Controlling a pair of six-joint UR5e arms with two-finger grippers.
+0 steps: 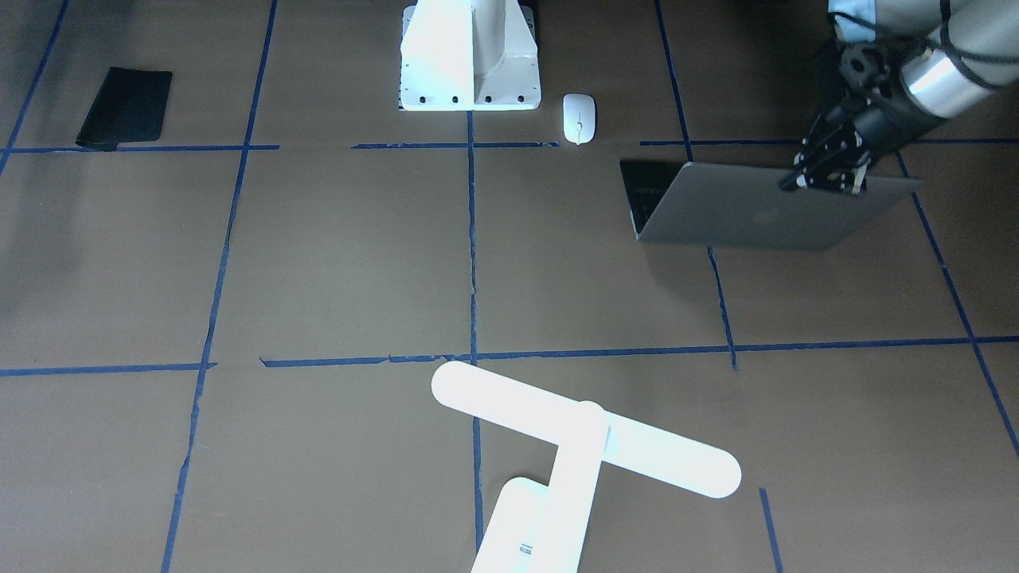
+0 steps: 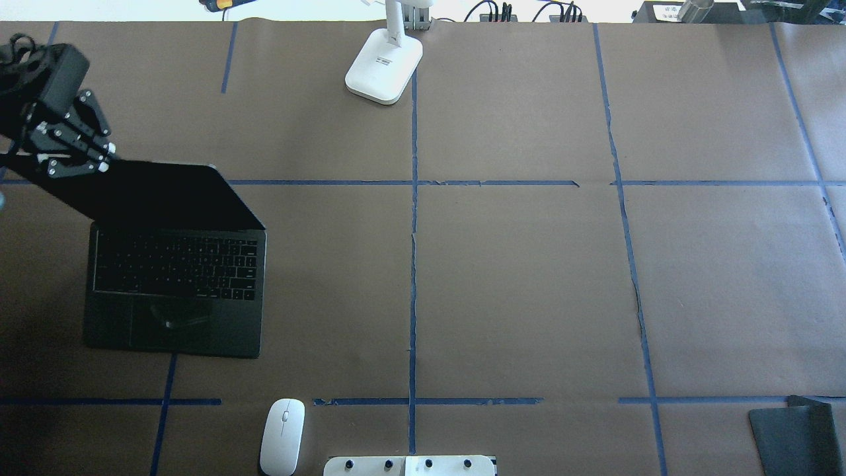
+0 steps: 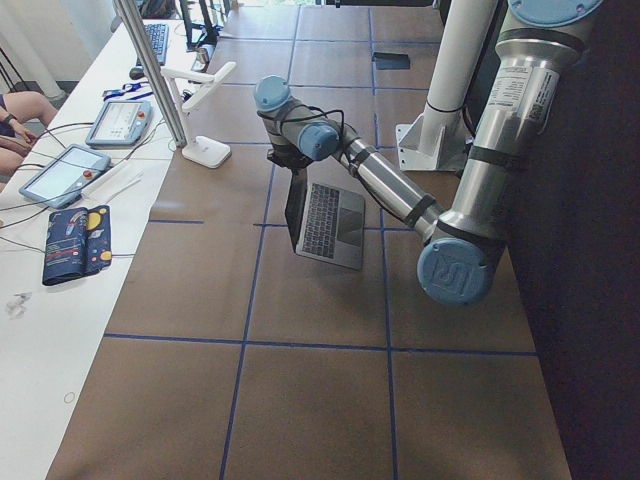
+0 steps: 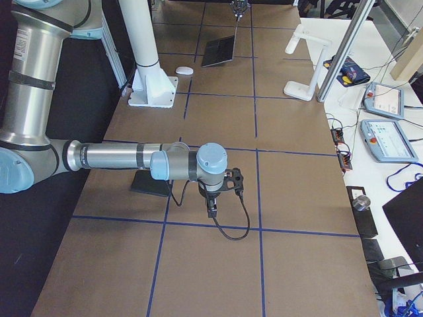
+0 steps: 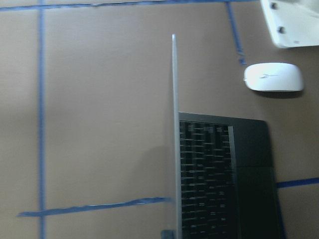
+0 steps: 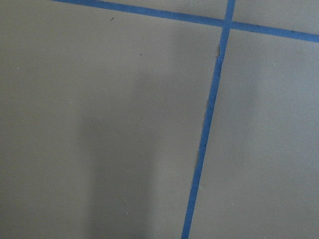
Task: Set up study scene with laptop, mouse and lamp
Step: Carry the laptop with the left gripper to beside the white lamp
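**Left tool clamped on the open laptop's lid; right tool low over the worktop.**

Front-facing view: the laptop (image 1: pixel 740 211) hangs at 2 o'clock above the worktop (image 1: pixel 342 255), its lid raised. The left tool (image 1: pixel 828 177) is closed on the lid's top edge near the middle. The mouse (image 1: pixel 579 118) lies at 12 o'clock, just beside the white pedestal (image 1: pixel 470 56). The lamp (image 1: pixel 585 438) is at 6 o'clock and a black pad (image 1: pixel 127 107) at 10 o'clock.
Overhead view: the laptop is at 9 o'clock with its keys showing, and the mouse is at 7 o'clock, apart from it.
Right side view: the right tool (image 4: pixel 215 198) hangs near the pad, and its fingers are apart.
Left wrist view: the lid is edge-on, with the mouse at 2 o'clock.
Right wrist view: blue tape (image 6: pixel 207 124) crosses the brown worktop.
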